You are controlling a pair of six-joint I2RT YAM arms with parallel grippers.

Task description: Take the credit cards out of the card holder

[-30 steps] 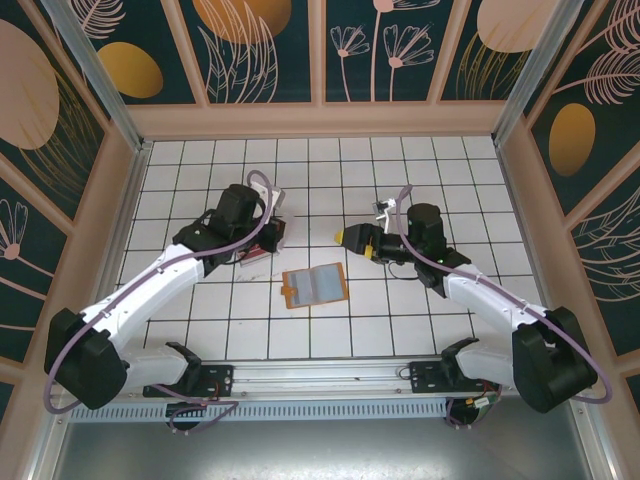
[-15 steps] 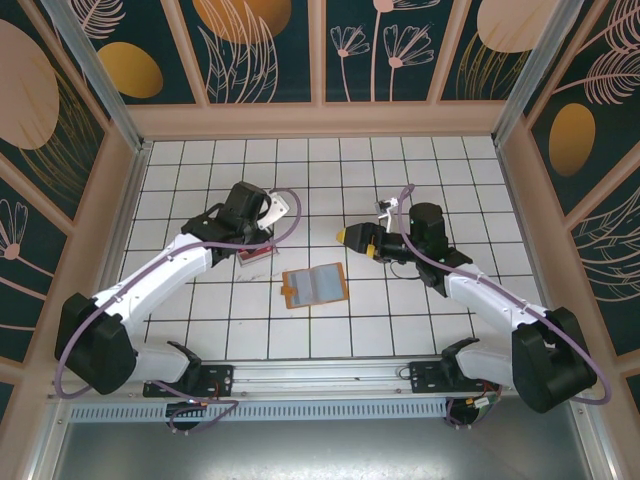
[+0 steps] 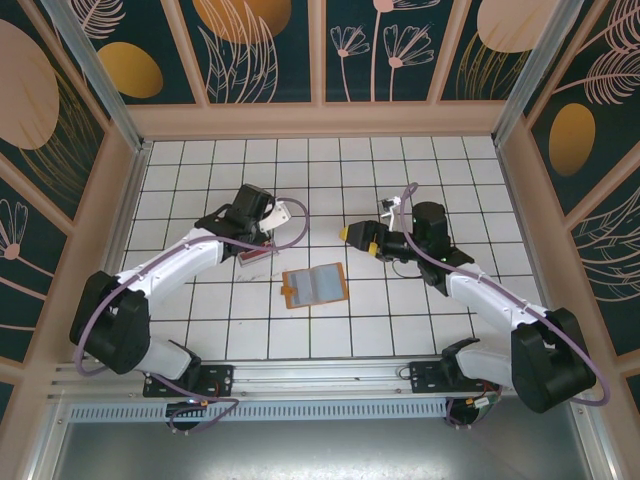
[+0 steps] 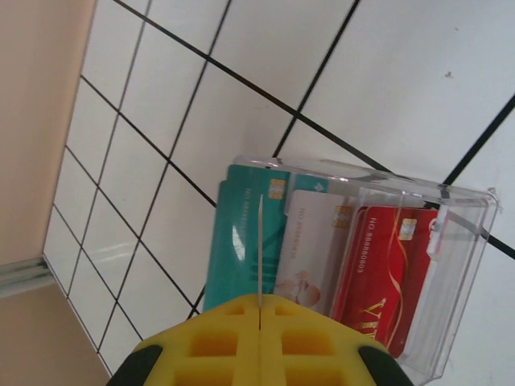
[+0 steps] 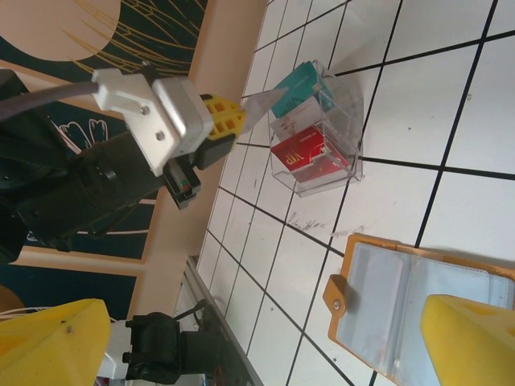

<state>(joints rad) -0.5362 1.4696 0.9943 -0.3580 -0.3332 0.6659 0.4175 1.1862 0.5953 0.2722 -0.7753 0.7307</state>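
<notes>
Nearest to us, between the two arms, the card holder lies open on the white tiled table. Its grey-clear sleeves face up and its orange snap tab points left. Nothing touches it. In the right wrist view it sits just beyond that camera's own yellow fingers, which stand far apart at either side of the picture.

A little farther and to the right, the right gripper hovers with its jaws spread wide and nothing between them, pointing left across the tiles. It is apart from the holder and well apart from the left arm's end.

Farther and to the left of the holder stands a clear box, a small see-through plastic tray. Inside it we see credit cards leaning side by side: teal cards at one end, a pale card in the middle and a red card at the other end.

Right over this box hangs the left gripper, its yellow fingers clenched on one more card. This held card shows edge-on from the left wrist, only a thin line between the pads. From the right wrist it juts out of the fingers toward the teal end of the box — whether its tip touches the cards below, we cannot tell. Its face looks greyish, though the colour is hard to settle.
</notes>
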